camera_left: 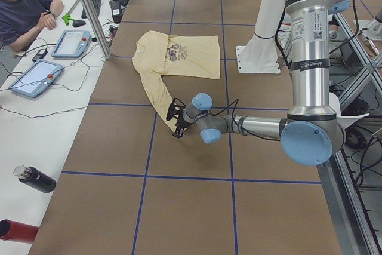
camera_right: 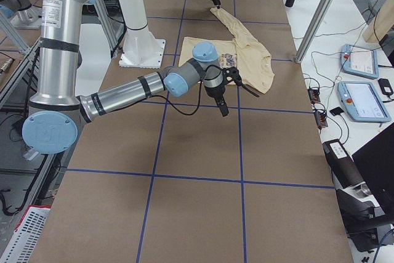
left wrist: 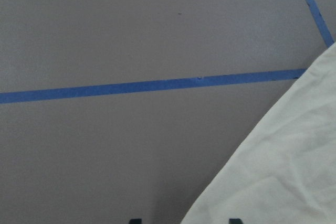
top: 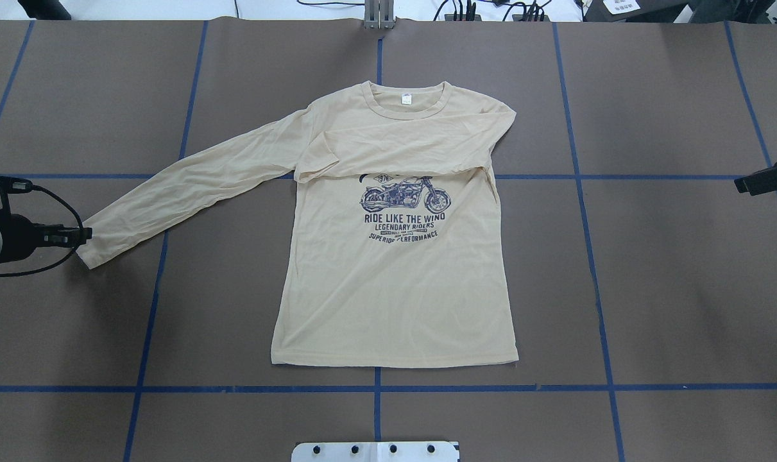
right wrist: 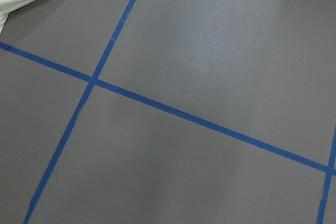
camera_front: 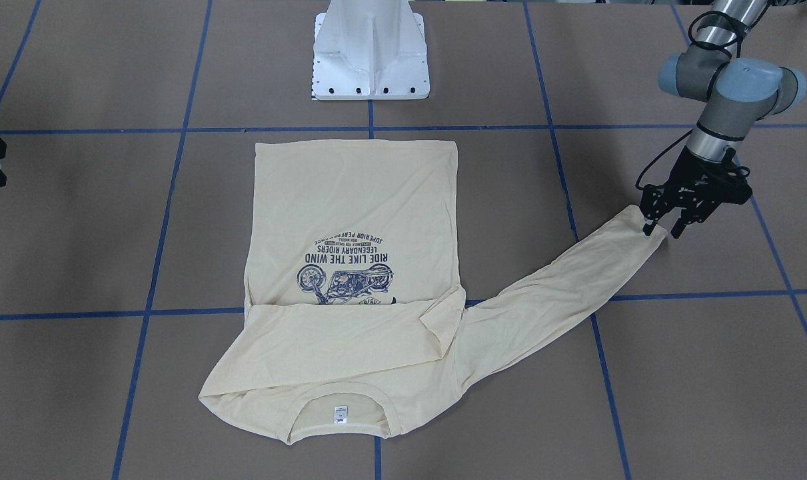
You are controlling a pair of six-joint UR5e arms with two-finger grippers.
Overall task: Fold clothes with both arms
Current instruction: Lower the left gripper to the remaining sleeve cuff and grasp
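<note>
Right up against the left wrist lens, the sleeve (left wrist: 278,166) end fills the lower right corner, its edge running in between the jaws. So the left gripper (camera_front: 662,231) is spread wide, straddling the cuff corner, with one jaw over cloth and the other over bare table (camera_front: 710,320). Nothing looks pinched. Whether the tips touch down, I can't tell.

Here's the relation that counts. From that gripper the sleeve stretches off in one long straight diagonal, inward and away from the robot, up to the shoulder. Its long axis points almost straight from the gripper at the collar (top: 407,106). The shirt (top: 394,289) body lies well apart from the gripper on its inner side, flat, print (top: 404,205) up, hem toward the robot.

Moving across, the folded sleeve (top: 401,151) lies over the chest, covering the top of the print. My read is one sleeve in, this one to go. The left arm is plainly the nearer one. The move would be to close on the cuff and carry it back along that axis over the chest.

Far side now. The right gripper (top: 763,179) hangs over bare table, well apart from the shirt and beyond its folded shoulder. It's only partly in frame, so whether it's spread or clenched I can't tell.
</note>
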